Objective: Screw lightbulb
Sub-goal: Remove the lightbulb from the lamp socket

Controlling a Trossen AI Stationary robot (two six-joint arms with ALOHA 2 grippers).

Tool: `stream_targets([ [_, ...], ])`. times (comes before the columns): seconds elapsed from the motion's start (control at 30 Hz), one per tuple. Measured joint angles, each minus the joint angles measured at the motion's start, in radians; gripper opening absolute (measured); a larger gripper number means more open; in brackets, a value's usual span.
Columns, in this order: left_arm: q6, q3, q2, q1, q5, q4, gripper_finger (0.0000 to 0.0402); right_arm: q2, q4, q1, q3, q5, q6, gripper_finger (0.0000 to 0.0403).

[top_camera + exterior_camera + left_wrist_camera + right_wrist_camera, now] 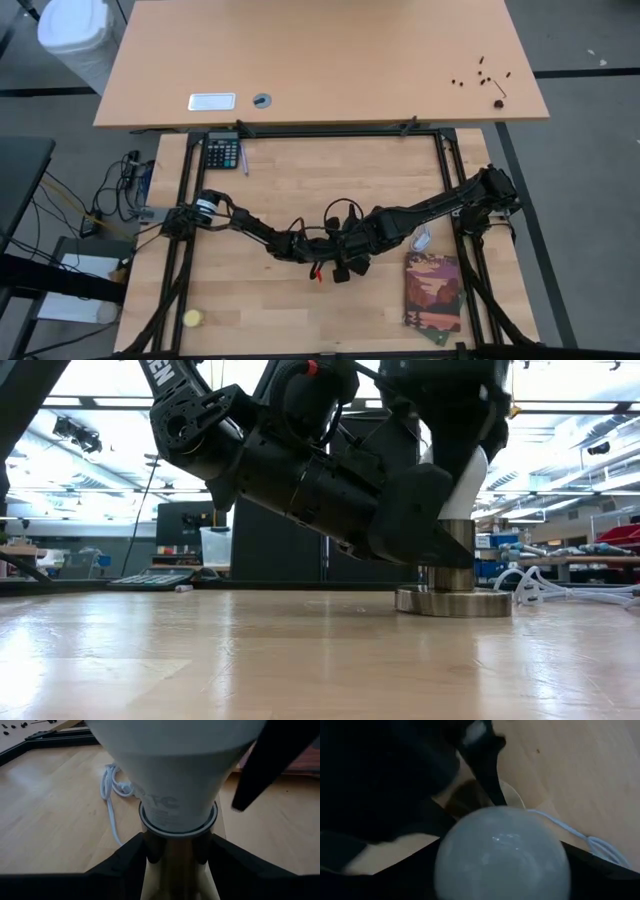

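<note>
Two claws meet mid-counter. Left claw clamps the shiny metal socket neck over its round flat base. The lightbulb, frosted white, pear-shaped, sits upright in it; right claw straddles its dome, grip unclear.

High cam looks straight down on the whole bench. Low cam sits at bench level, facing the room. Left wrist cam is tight on the lightbulb neck, right wrist cam on its dome; all four share the centre.
</note>
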Motion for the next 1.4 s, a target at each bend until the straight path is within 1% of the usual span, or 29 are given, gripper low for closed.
stream_targets([
  [0.13,0.000,0.000,0.000,0.000,0.001,0.000,0.0190,0.001,0.004,0.000,-0.014,0.000,-0.110,0.0303],
  [0.23,0.001,0.000,0.000,0.000,0.001,0.000,0.0190,0.001,0.031,-0.001,-0.016,0.001,-0.178,0.0287],
  [0.4,0.000,-0.001,0.000,-0.001,-0.001,0.000,0.0191,0.001,0.053,-0.001,-0.018,0.006,-0.227,0.0262],
  [0.47,0.000,-0.001,0.000,-0.001,-0.001,0.000,0.0191,0.001,0.054,-0.001,-0.018,0.005,-0.249,0.0260],
  [0.57,0.002,-0.001,0.000,-0.001,-0.001,0.000,0.0191,0.001,0.055,-0.001,-0.017,-0.008,-0.332,0.0268],
  [0.67,0.007,-0.001,0.000,-0.001,-0.001,0.000,0.0191,0.001,0.059,0.001,-0.017,-0.014,-0.469,0.0276],
  [0.77,0.023,-0.001,0.000,-0.001,0.004,0.000,0.0191,0.001,0.067,0.001,-0.016,-0.021,-0.617,0.0274],
  [1.03,0.035,-0.001,0.000,-0.001,0.020,-0.002,0.0191,0.001,0.052,0.002,-0.016,-0.025,-1.126,0.0275],
  [1.2,0.033,-0.001,0.000,-0.001,0.032,-0.003,0.0191,0.001,0.043,0.002,-0.016,-0.021,-1.409,0.0274],
  [1.3,0.030,0.000,0.000,-0.001,0.038,-0.003,0.0191,0.001,0.029,0.002,-0.016,-0.018,-1.494,0.0273],
  [1.4,0.029,0.000,0.000,0.000,0.040,-0.003,0.0191,0.001,0.022,0.001,-0.016,-0.009,-1.491,0.0277],
])
